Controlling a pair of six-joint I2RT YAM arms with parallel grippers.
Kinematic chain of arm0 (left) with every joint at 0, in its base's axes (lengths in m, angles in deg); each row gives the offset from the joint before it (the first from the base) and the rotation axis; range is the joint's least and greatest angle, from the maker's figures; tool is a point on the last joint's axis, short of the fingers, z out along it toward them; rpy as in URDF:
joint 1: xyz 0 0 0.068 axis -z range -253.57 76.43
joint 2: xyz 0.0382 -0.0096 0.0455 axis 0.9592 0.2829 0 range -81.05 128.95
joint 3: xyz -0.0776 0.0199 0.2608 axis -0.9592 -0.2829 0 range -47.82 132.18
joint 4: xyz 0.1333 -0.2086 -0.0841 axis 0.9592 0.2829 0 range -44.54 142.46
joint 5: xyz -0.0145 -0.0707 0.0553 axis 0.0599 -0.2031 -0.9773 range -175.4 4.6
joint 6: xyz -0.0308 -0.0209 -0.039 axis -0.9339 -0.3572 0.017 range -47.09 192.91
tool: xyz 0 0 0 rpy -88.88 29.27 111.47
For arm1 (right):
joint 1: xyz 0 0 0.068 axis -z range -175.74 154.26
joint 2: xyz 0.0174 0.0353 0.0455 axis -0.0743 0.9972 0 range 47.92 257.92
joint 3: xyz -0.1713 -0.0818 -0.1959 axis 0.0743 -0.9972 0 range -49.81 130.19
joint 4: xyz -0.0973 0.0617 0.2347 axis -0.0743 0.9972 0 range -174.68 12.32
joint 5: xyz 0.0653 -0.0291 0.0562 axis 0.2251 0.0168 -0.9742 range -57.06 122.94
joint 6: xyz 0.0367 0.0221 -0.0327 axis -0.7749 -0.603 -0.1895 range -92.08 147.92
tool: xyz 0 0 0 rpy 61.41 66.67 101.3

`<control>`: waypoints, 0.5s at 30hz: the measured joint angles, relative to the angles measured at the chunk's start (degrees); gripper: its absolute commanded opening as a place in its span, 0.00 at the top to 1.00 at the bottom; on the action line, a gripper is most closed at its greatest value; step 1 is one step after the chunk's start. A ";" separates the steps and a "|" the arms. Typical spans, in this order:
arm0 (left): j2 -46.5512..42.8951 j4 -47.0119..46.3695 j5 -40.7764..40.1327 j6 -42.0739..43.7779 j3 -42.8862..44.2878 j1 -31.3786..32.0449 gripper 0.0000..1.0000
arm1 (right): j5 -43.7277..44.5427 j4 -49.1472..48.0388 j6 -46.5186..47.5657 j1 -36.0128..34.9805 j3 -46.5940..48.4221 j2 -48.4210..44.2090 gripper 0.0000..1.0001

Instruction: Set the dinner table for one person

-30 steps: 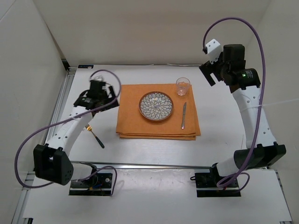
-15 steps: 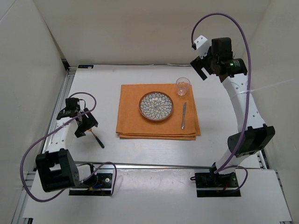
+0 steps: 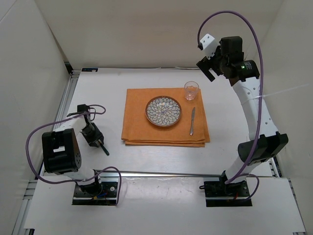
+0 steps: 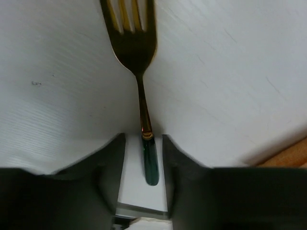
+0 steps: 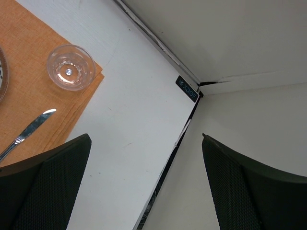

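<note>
The left arm (image 3: 59, 149) is folded low beside its base, wrist bent over, its claw (image 3: 93, 136) pointing downward with the jaws slightly parted (both fingers (image 4: 110, 167) frame the bottom of the wrist view). The right arm (image 3: 253, 105) stands stretched tall toward the far right corner, its claw (image 3: 207, 69) held high, empty and spread wide, the dark fingers (image 5: 53, 182) well apart.
</note>
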 measured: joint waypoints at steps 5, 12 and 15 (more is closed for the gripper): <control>2.49 0.66 0.13 -0.09 1.38 0.09 0.90 | -0.15 -0.07 0.98 0.00 1.20 -0.24 0.00; 3.85 1.40 -0.79 1.75 5.03 0.09 0.90 | -0.15 -0.24 1.84 0.20 1.25 -0.57 0.00; 3.54 3.15 -1.16 3.63 10.69 0.48 0.90 | -0.17 -0.63 2.19 0.90 1.05 -0.79 0.00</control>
